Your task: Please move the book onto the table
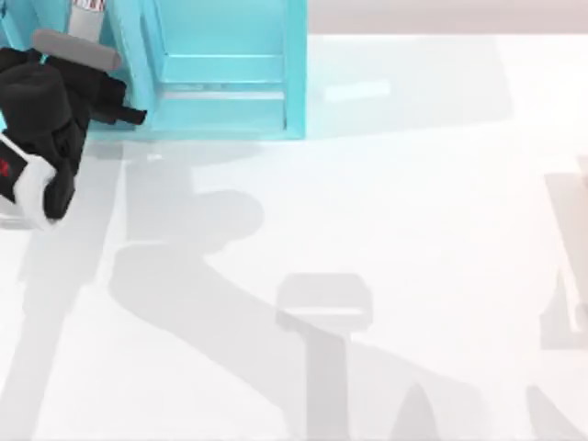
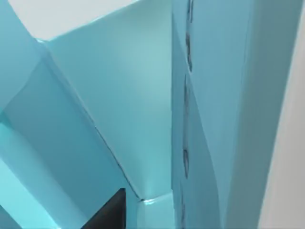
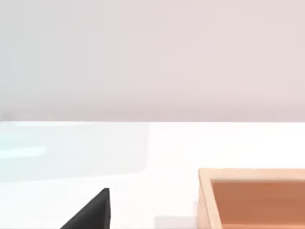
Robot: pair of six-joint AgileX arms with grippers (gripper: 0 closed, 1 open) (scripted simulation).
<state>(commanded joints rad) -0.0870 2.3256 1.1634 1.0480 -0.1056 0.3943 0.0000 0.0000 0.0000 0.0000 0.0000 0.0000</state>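
Observation:
The book (image 1: 89, 11) shows its white page edge with a small red mark at the top left, standing in the cyan shelf (image 1: 230, 73). My left gripper (image 1: 127, 112) is at the shelf's left compartment, just below the book, with its black arm coming from the far left. In the left wrist view, light-blue panels stand very close, and a dark tip of the left gripper (image 2: 107, 212) pokes in beside a tall upright slab (image 2: 219, 95); I cannot tell whether this slab is the book. A dark tip of my right gripper (image 3: 93, 212) hangs over the white table (image 3: 157, 152).
The glossy white table (image 1: 386, 239) stretches wide in front of the shelf, crossed only by arm shadows. An open orange-brown wooden box (image 3: 252, 195) sits on the table near my right gripper. The shelf stands at the table's back left.

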